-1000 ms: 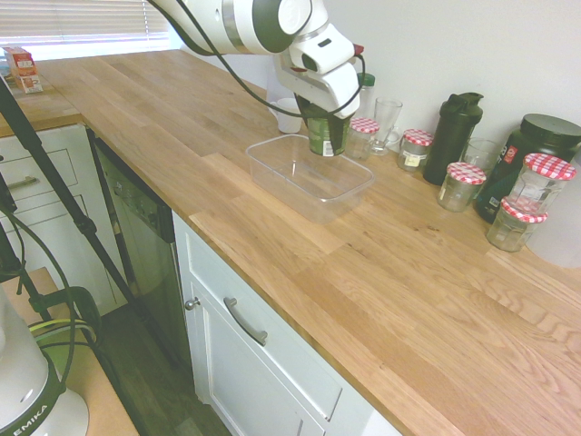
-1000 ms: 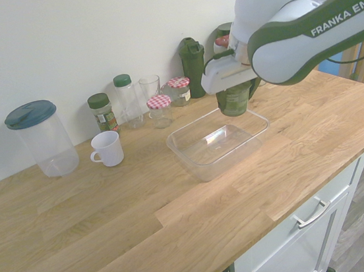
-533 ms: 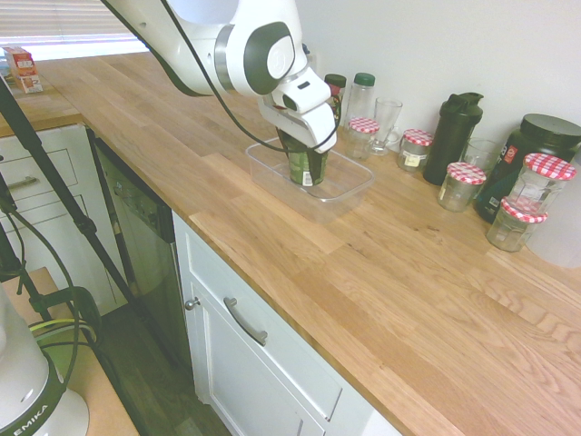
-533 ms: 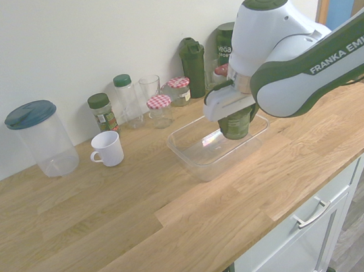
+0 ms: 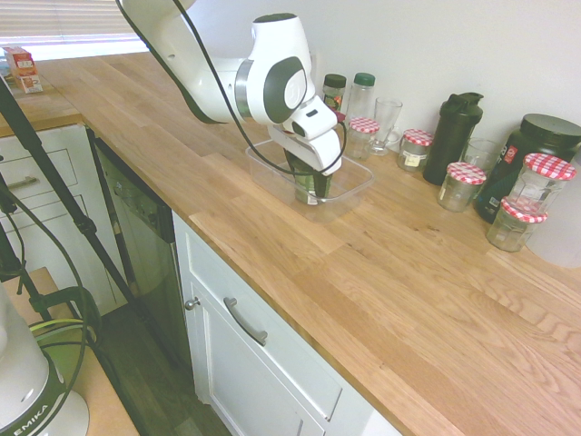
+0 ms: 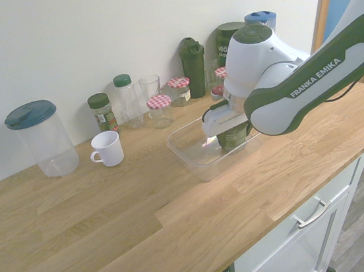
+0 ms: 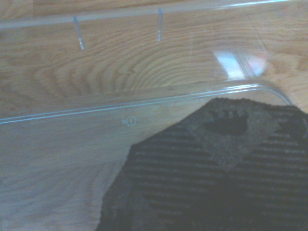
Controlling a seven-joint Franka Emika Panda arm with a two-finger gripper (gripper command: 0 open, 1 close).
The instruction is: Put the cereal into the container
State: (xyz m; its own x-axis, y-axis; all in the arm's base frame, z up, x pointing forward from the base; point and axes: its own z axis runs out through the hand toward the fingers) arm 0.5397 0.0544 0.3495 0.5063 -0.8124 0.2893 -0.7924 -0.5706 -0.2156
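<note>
**A:** Kitchen worktop (image 5: 381, 272), oiled wood planks, plain white wall behind, white cabinet fronts below the near edge. Where is the cereal?

**B:** Cereal jar (image 6: 235, 137) stands upright inside the clear container (image 6: 195, 161), toward its right end in the second exterior view. The first exterior view shows the jar (image 5: 310, 184) low within the container's walls (image 5: 349, 193). Whether its base touches the floor of the container, I cannot tell.

**A:** Gripper?

**B:** The gripper (image 6: 232, 124) is directly over the jar, fingers clamped on its sides. The wrist view shows a dark ribbed lid (image 7: 216, 178) close up, with the clear rim (image 7: 144, 103) and wood grain beyond.

**A:** Around the container?

**B:** Far side, along the wall: two small jars with red-checkered lids (image 6: 160, 110), a drinking glass (image 6: 150, 87), a clear bottle with a green cap (image 6: 126, 100) and a spice jar (image 6: 103, 112). A white mug (image 6: 108, 148) sits left of the container, well apart from it. Further left is a tall clear canister with a blue-green lid (image 6: 39, 137).

**A:** The other way?

**B:** A black shaker bottle (image 5: 452, 136), then more checkered-lid jars (image 5: 463, 186) and a dark tub (image 5: 531, 154) by the wall. A blind (image 5: 73, 16) shows at far left in the first exterior view, with a small carton (image 5: 22, 69) on the worktop below it.
</note>
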